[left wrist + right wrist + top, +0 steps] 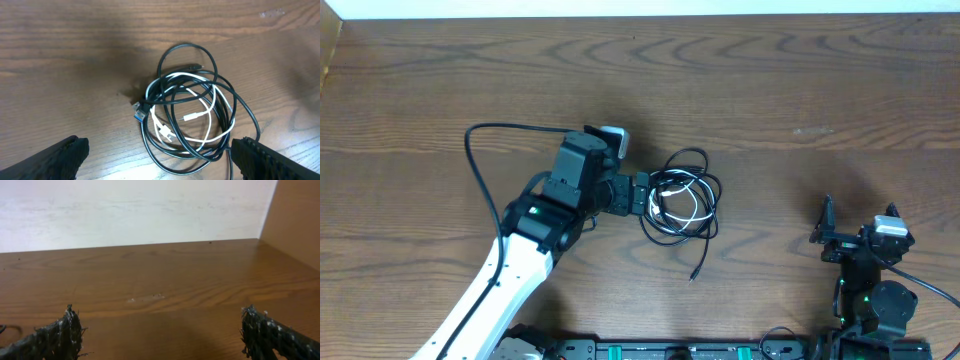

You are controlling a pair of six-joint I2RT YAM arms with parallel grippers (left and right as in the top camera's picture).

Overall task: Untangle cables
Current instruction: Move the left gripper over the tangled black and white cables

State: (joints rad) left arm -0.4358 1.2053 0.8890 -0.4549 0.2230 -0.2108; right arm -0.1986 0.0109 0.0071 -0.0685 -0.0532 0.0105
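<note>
Cables (black cords and one white, tangled in a heap) lie on the table. Just beside the heap, the left gripper is spread wide and holds nothing. The right gripper, well apart from the heap, is equally wide and empty.

Lit softly and evenly from overhead, moderately bright, warm in tone across the brown wood-grain table top. Shadows faint and diffuse, seen as a dull dark patch on the wood up and left of the tangle of thin black and white cords in the left wrist view. Sharp on the cords and grain there, soft and out of focus on the black fingers of the left gripper at the lower corners. Washed out on the pale wall in the right wrist view, with a mild sheen on the wood below and slight blur on the rough black fingers of the right gripper. Slightly grainy and low in detail overhead.
</note>
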